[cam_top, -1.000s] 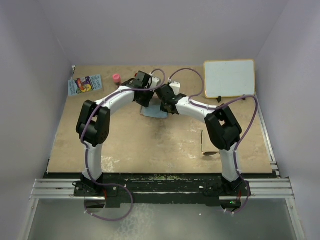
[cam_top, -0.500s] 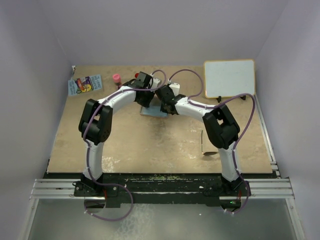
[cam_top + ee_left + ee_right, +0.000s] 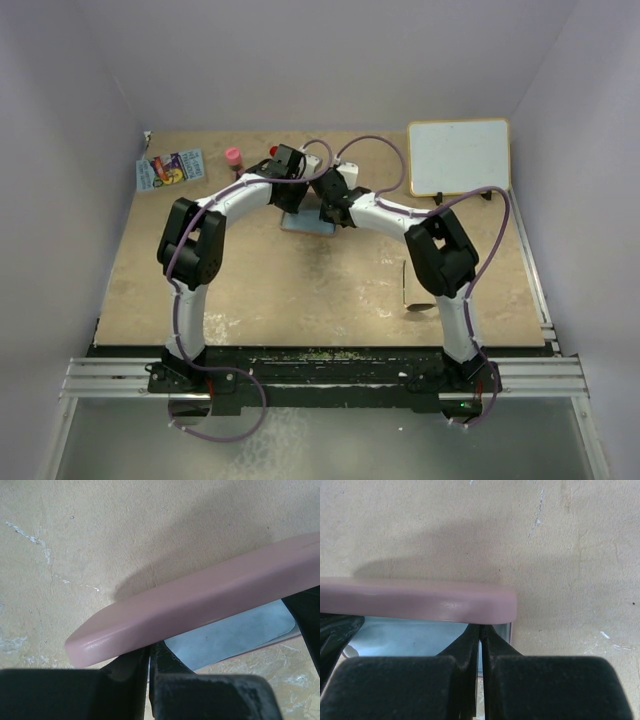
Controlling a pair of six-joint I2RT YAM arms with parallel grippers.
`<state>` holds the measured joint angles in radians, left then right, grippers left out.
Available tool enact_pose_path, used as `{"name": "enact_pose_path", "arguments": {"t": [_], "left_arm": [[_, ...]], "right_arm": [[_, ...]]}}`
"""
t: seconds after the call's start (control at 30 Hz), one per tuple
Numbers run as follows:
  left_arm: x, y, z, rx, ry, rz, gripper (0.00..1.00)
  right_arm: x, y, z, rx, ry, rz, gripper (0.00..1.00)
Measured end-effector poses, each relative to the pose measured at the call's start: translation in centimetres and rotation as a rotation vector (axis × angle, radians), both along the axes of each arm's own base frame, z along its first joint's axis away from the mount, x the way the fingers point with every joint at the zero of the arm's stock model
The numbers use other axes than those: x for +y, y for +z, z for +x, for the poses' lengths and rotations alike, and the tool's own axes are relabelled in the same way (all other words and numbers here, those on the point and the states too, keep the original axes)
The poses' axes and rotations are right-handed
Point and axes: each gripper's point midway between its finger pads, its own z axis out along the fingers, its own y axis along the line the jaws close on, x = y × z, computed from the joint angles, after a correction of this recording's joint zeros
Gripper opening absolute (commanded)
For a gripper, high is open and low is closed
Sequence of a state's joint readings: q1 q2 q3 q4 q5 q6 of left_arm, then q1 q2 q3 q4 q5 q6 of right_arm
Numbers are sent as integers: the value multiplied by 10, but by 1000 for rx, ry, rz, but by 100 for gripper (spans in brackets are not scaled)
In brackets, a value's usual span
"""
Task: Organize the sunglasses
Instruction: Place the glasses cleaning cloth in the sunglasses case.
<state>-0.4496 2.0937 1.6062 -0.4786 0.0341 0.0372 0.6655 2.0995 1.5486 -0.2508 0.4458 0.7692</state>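
Keeping the pink case lid [image 3: 200, 600] level likely needs left gripper [image 3: 150, 655] and right gripper [image 3: 480, 632], jaws pinched together bottom-centre, moving in step.

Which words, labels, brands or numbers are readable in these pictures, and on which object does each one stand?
No text can be read.
Colourful card: has print, too small to read.
Whiteboard: blank.
Pink case: no marking visible.
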Motion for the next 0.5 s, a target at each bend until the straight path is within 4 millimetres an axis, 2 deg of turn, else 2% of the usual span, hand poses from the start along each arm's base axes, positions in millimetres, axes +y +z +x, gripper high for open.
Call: {"name": "enact_pose_path", "arguments": {"t": [0.27,0.3,0.4,0.5], "left_arm": [[2,0,2,-9,7,7,4],[1,1,2,-10,7,7,4],[1,1,3,-12,7,5,4],[1,1,3,-15,8,4,7]], "right_arm": [[0,-2,1,1,1,-4,0],[0,-2,1,1,0,-4,2],[-1,-2,2,-2,-5,-8,17],[-2,-2,2,-3,-7,-11,21]]}}
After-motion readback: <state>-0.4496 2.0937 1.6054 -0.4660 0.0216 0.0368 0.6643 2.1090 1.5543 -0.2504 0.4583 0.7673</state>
